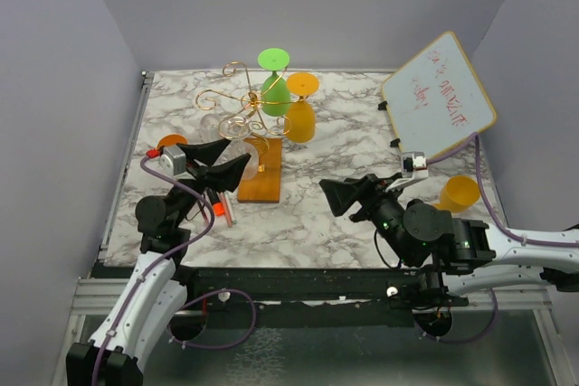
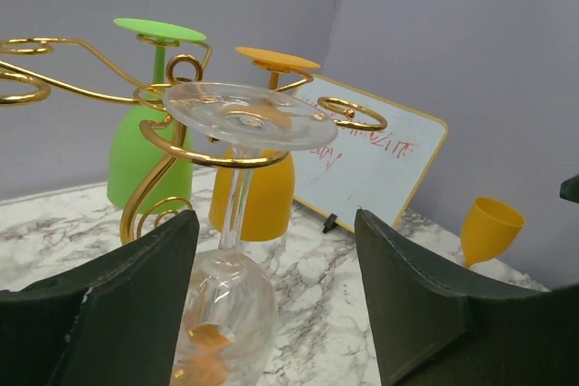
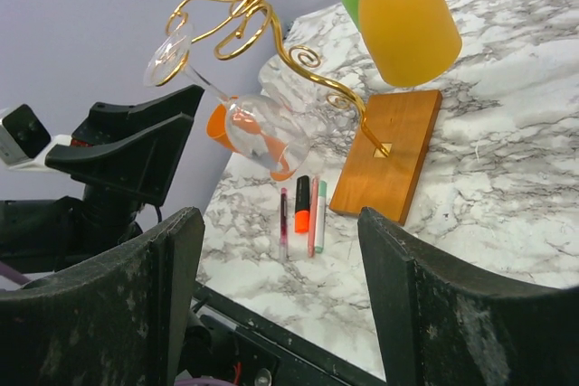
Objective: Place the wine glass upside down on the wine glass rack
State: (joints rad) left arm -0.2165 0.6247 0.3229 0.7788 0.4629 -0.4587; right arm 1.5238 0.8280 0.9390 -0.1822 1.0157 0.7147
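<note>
From above, the wine glass (image 1: 237, 145) is seen hung foot-up in a spiral of the wine glass rack (image 1: 260, 178), nearer the table's (image 1: 362, 146) left edge; the release is judged to be in hand. At the left wrist, the left gripper (image 2: 276, 219) is held level, spread either side of the bowl; a straight retreat is called for. At the right wrist, the right gripper (image 3: 280, 219) is spread, empty, well apart.

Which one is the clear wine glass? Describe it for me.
Find the gold wire wine glass rack on its wooden base. The clear wine glass hangs upside down from its near arm; the green glass and orange glass behind are opaque.
</note>
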